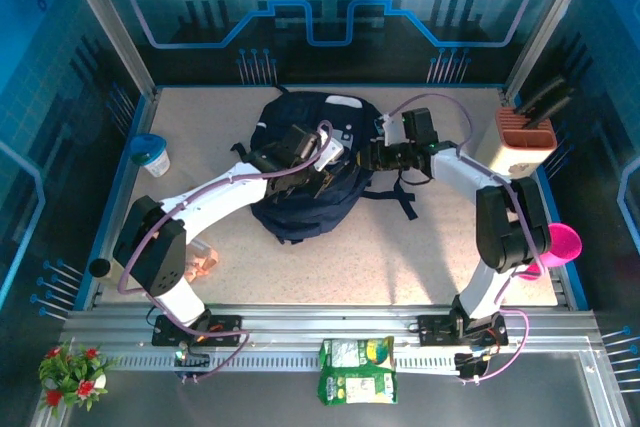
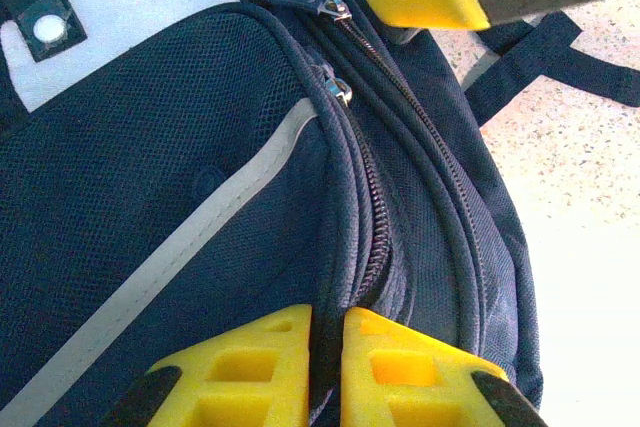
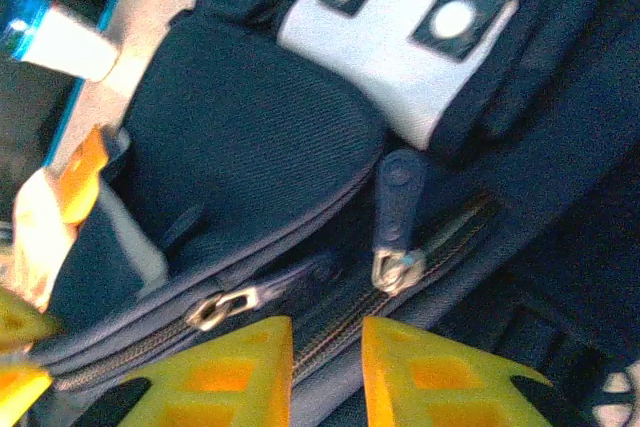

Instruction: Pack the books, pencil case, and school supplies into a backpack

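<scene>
The backpack (image 1: 295, 215) lies mid-tabletop (image 1: 420, 247) under both arms. The left end effector (image 2: 325, 325) is all but closed, apparently pinching a ridge of fabric beside the zip. The right end effector (image 3: 327, 332) stands slightly parted and empty, and the zipper pull (image 3: 398, 197) hangs just beyond its fingertips, so the right arm is nearer, the zip track slanting between its fingers

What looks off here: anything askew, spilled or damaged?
No spill or damage visible. One oddity: a green packet lies on the metal rail at the near edge, off the table. The backpack lies slightly skewed mid-table, one strap trailing to its right.
</scene>
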